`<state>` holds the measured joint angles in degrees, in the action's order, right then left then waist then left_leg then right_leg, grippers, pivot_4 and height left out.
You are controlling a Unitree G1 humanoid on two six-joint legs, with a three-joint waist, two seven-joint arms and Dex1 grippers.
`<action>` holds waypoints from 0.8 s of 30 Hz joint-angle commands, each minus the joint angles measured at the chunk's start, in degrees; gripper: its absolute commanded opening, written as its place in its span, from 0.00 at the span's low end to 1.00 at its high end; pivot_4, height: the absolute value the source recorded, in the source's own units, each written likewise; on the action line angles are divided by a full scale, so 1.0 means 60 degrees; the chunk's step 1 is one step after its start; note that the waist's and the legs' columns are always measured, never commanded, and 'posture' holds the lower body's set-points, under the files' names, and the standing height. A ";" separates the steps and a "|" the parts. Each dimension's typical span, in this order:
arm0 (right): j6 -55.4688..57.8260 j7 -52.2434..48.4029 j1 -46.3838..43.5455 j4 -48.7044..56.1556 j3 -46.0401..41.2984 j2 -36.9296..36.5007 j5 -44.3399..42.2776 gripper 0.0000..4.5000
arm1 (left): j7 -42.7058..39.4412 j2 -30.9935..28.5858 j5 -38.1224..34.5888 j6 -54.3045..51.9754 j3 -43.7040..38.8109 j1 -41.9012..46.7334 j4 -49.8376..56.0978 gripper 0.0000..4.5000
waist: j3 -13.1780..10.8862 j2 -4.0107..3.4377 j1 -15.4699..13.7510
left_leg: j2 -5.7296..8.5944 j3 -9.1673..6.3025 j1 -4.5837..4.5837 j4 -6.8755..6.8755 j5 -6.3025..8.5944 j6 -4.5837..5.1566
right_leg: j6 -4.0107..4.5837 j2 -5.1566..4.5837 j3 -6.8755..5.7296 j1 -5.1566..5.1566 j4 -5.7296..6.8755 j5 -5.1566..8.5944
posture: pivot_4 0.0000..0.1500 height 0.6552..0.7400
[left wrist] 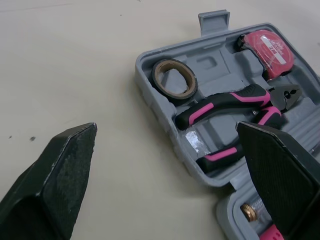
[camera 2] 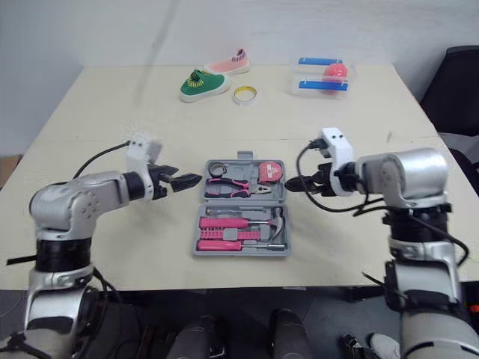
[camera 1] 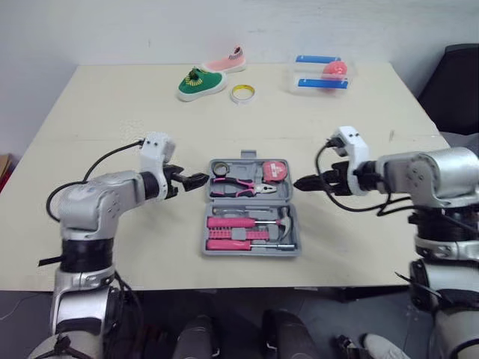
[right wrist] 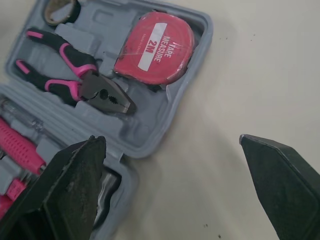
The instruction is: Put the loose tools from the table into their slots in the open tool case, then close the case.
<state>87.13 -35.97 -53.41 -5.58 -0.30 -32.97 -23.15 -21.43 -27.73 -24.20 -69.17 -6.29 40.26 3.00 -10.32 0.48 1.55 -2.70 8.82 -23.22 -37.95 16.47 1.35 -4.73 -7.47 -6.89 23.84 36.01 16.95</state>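
Matt grey moulded-plastic tool case [left wrist: 210, 65], glossy red tape measure [right wrist: 154, 47], smooth matt beige table [camera 1: 112, 112]

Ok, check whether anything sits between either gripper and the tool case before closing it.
Nothing visible does. The left gripper and the right gripper flank the open tool case, both open, with bare table between each and the case's side. The green shoe and tape roll lie far behind it.

I'm seeing a grey tool case [left wrist: 155, 107], pink-and-black pliers [left wrist: 225, 102], red tape measure [right wrist: 155, 50], plus a green shoe [camera 1: 200, 84] and pink shoe [camera 1: 226, 61].
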 commanded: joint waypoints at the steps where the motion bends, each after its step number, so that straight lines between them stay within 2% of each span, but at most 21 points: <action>1: 0.0103 0.0561 -0.0427 -0.0372 -0.0055 0.0126 0.0252 0.99 | 0.0250 0.0046 0.0346 0.0222 0.0131 0.0308 -0.0481 1.00 | 0.0000 0.0000 -0.0001 | 0.0001 0.0006 -0.0002 0.0001 -0.0001 0.0002 | -0.0001 0.0006 -0.0001 0.0002 0.0013 0.0000 | 1.00 1.00; 7: -0.0226 0.0952 -0.0736 -0.0956 0.0733 0.0376 0.0545 0.99 | 0.0262 0.0122 0.0555 0.0164 0.0531 0.0626 -0.1004 1.00 | 0.0000 0.0000 0.0005 | 0.0001 0.0054 -0.0015 0.0005 -0.0003 0.0007 | -0.0014 0.0024 -0.0015 0.0026 0.0005 -0.0007 | 1.00 1.00; 24: -0.0924 0.1715 -0.1282 -0.2750 0.0895 0.1368 0.1036 0.99 | 0.0414 0.0693 0.1010 0.0229 0.1024 0.0540 -0.1421 1.00 | 0.0002 0.0003 0.0024 | -0.0004 0.0150 -0.0007 -0.0002 -0.0012 0.0010 | -0.0019 0.0029 0.0074 0.0104 0.0087 -0.0010 | 1.00 1.00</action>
<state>82.31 -26.11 -60.46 -21.02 5.76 -25.63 -17.20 -18.83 -23.74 -18.59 -67.77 -1.04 43.37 -5.45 -10.31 0.50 1.70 -2.72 9.73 -23.26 -37.96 16.40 1.41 -4.84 -7.29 -6.44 24.46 36.54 16.89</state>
